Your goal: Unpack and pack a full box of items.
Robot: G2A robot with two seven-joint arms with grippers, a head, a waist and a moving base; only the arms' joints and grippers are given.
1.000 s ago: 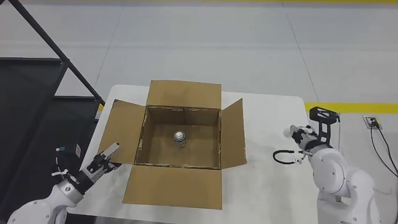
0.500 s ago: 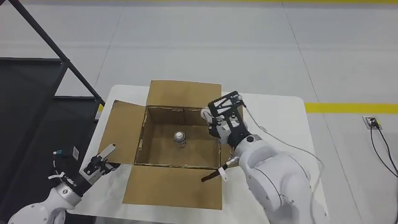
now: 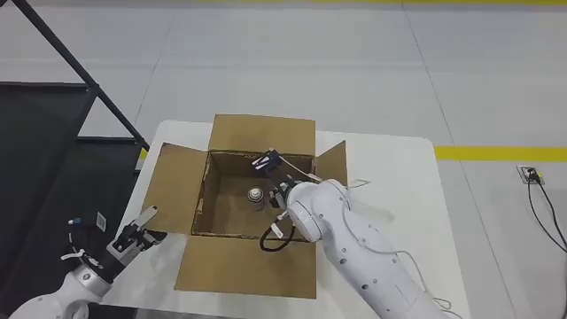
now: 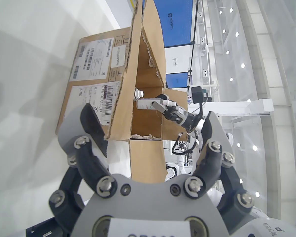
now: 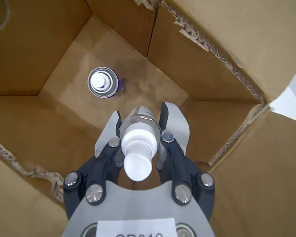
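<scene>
Right wrist view: one box [image 5: 212, 38], one can [image 5: 102, 82]; right gripper [image 5: 141, 113] pinches one bottle [image 5: 138, 139], left gripper [image 4: 149, 117] spread.

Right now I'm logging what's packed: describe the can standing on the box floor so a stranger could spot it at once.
Find the open cardboard box on the white table. On its floor, near the middle, one spray can stands upright. Unlike the white-capped bottle clamped in the right gripper above, it has a silver rim and blue side.

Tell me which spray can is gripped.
The white can in the right gripper; the blue can stands free on the box floor.
</scene>
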